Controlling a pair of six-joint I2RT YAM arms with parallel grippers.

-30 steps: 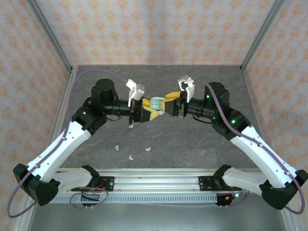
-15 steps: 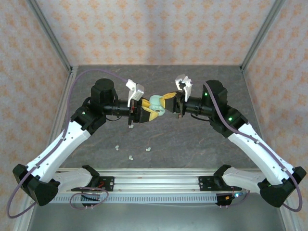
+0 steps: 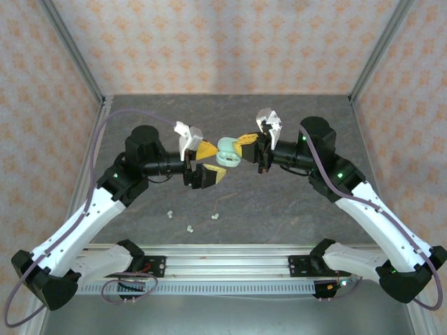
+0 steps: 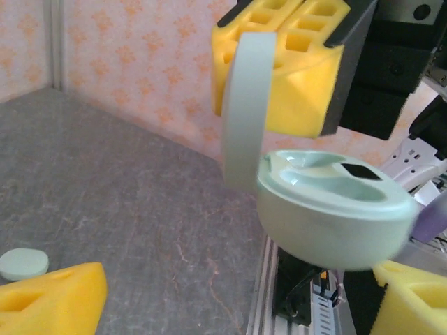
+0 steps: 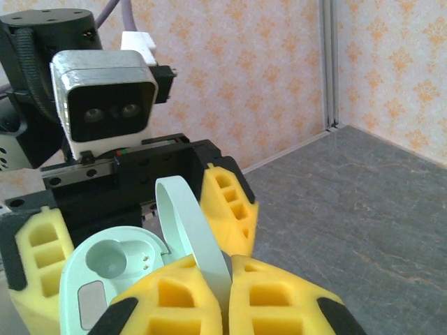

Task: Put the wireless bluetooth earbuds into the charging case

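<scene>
My right gripper (image 3: pixel 237 150) is pinching the smooth, rounded pale green charging case (image 3: pixel 226 148), and my left gripper (image 3: pixel 209 163) is hanging spread, over the grey mottled table (image 3: pixel 279 202) between orange-patterned walls (image 3: pixel 209 42).

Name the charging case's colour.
The charging case is pale mint green, clearest in the left wrist view.

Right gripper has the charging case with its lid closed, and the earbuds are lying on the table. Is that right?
Not quite. The lid is open, standing up from the charging case, as the left wrist view shows. The rest holds: the right gripper has the case, and the earbuds are lying on the table.
</scene>
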